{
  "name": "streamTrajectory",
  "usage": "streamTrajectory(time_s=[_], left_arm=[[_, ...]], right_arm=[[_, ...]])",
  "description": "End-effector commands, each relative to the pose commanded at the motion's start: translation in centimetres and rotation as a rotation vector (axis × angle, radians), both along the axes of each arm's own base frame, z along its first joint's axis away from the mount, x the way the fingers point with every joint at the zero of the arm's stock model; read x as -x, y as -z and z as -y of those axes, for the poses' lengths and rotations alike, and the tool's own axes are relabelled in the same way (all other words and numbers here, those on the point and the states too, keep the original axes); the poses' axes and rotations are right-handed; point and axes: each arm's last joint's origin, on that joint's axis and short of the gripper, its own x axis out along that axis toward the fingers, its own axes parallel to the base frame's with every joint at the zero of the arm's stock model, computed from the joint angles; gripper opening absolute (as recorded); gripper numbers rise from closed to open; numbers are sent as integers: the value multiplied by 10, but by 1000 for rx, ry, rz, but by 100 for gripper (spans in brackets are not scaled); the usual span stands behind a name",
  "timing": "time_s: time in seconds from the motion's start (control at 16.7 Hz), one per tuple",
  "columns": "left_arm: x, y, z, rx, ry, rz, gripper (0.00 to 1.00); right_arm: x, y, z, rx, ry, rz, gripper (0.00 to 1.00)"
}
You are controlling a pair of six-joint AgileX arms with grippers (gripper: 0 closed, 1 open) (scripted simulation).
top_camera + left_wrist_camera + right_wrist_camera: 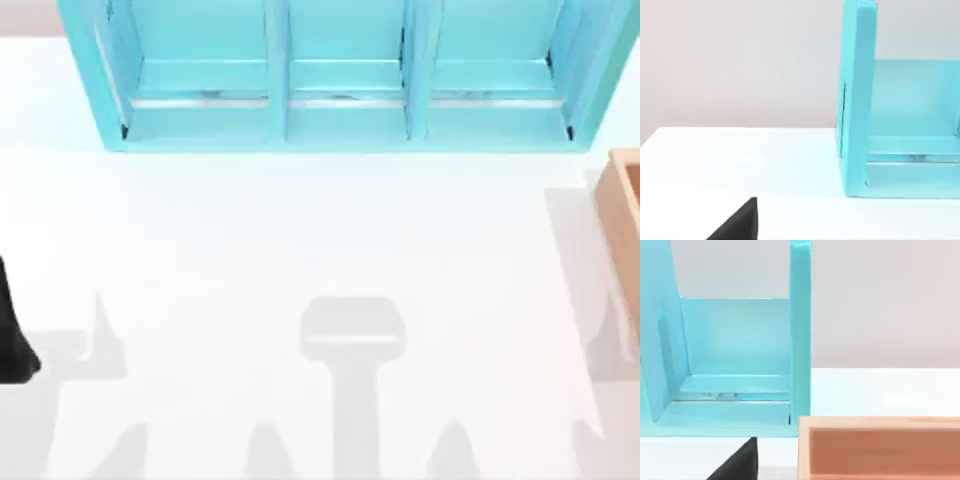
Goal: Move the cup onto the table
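Locating the cup, with the pick-up not yet begun

The table (320,240) spreads wide, with the shelf (340,80) at 12 o'clock and the box (625,210) at 3 o'clock. The left arm (15,340) waits at 8 o'clock. A dark edge marks the left gripper (740,225) and the right gripper (740,465); open or closed, I cannot tell. Where the cup stands I cannot tell either. Judged step: approach. The next move calls for finding the cup, perhaps in shelf or box, then reaching for it

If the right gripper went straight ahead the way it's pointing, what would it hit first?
Probably the blue shelf cabinet, which sits directly ahead on the table, beside the wooden box; depth is uncertain.
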Motion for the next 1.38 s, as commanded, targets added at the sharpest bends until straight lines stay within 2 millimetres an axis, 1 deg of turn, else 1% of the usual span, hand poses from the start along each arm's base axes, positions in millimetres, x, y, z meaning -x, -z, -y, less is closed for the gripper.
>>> streamTrajectory(time_s=[0.18,0.3,0.42,0.6,0.72,0.9,1.02,1.14,1.26,1.38], left_arm=[[0,0,0,0,0,0,100],[0,0,0,0,0,0,100],[0,0,0,0,0,0,100],[0,0,0,0,0,0,100],[0,0,0,0,0,0,100],[0,0,0,0,0,0,100],[0,0,0,0,0,0,100],[0,0,0,0,0,0,100],[0,0,0,0,0,0,100],[0,0,0,0,0,0,100]], right_arm=[[0,-2,1,5,6,-12,100],[0,-10,3,25,31,-67,100],[-2,-25,7,56,66,-165,100],[-12,-52,17,101,121,-405,100],[-27,-68,26,118,143,-614,100],[-59,-84,46,113,143,-953,100],[-81,-87,63,91,120,-1158,100],[-101,-88,79,60,88,-1327,100],[-116,-87,95,30,54,-1450,100],[-126,-88,106,6,26,-1530,100]])
